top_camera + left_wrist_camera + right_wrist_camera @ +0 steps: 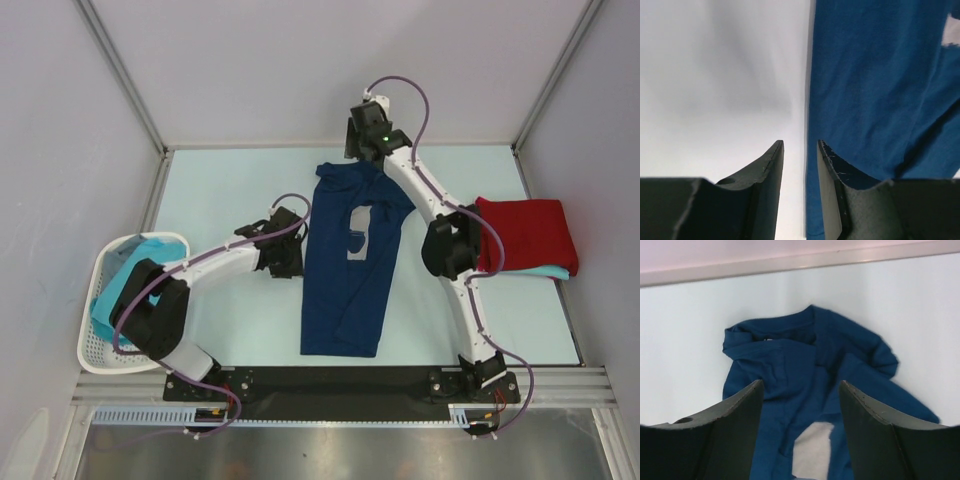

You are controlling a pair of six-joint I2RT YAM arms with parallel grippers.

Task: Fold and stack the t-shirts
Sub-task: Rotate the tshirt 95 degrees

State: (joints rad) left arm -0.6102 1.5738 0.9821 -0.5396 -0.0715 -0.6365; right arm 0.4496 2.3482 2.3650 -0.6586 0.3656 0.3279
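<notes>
My left gripper (pixel 800 142), fingers apart and empty, is at the left edge of the navy t-shirt (pixel 345 290), which lies long and narrow mid-table. My right gripper (pixel 801 382) gapes wide above its collar.

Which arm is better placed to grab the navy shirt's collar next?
Likely right: the right end effector hovers open near the collar; the left end effector sits beside the shirt's left edge, mid-length.

There is one navy blue cloth t-shirt with a pale grey print (pixel 345 285). To its right lie one folded red cloth t-shirt (pixel 530 232) and one turquoise cloth t-shirt (pixel 537 272). To its left is one white perforated plastic basket (pixel 90 360) with a second turquoise cloth t-shirt (pixel 106 303).
</notes>
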